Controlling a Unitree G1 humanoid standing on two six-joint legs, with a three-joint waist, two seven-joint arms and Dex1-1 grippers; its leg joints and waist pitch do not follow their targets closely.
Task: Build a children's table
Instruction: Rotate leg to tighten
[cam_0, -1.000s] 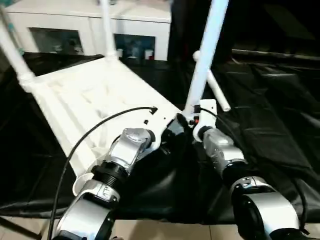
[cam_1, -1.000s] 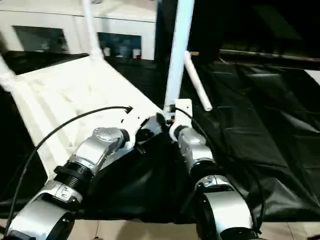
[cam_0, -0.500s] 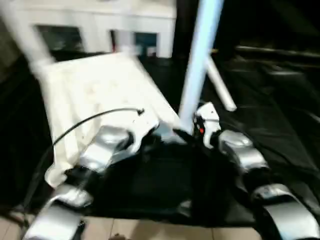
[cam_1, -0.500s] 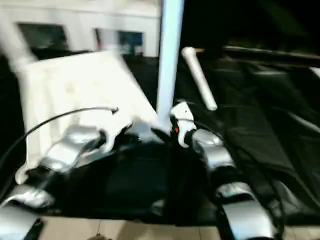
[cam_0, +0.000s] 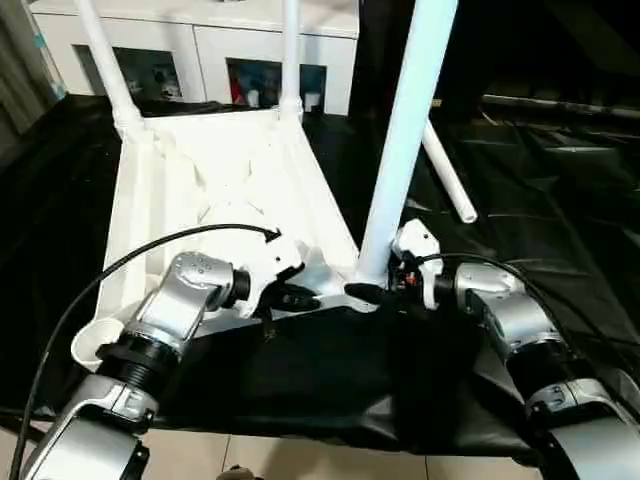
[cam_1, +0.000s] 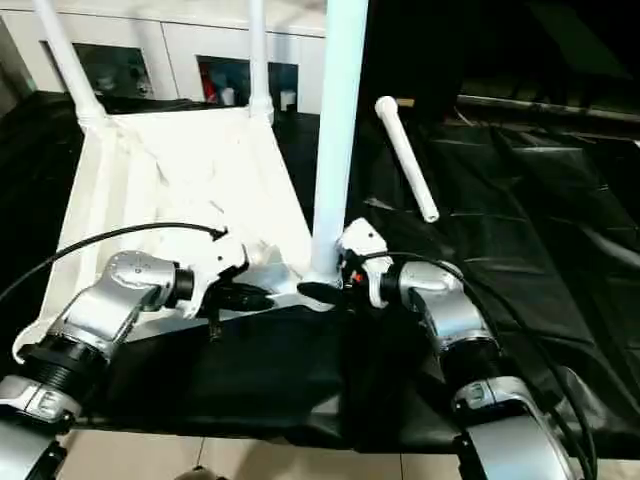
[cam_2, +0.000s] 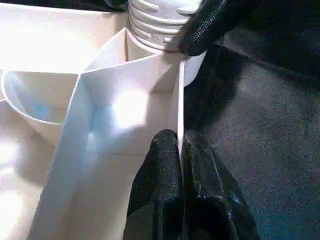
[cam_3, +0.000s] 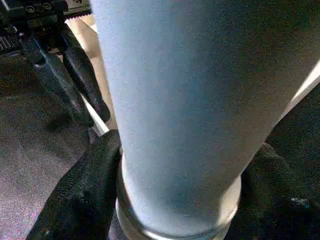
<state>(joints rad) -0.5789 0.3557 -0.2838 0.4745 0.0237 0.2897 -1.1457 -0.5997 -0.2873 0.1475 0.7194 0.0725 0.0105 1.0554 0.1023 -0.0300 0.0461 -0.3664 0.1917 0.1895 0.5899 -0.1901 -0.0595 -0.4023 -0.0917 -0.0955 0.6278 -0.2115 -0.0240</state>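
The white table top lies upside down on the black cloth, ribbed underside up. Two legs stand in its far corner sockets. A third leg stands upright in the near right socket. My right gripper is shut on that leg's base, with a finger on either side of it. My left gripper is shut on the top's thin near rim, just left of that socket. The fourth leg lies loose on the cloth to the right. The near left socket holds nothing.
A white cabinet with glass doors stands behind the table top. Black cloth covers the work surface out to the right. Tiled floor shows at the near edge. A black cable loops over my left forearm.
The table top has turned and shifted on the cloth. The near right leg now stands straighter in its socket, and my right gripper reaches its base more from the right.
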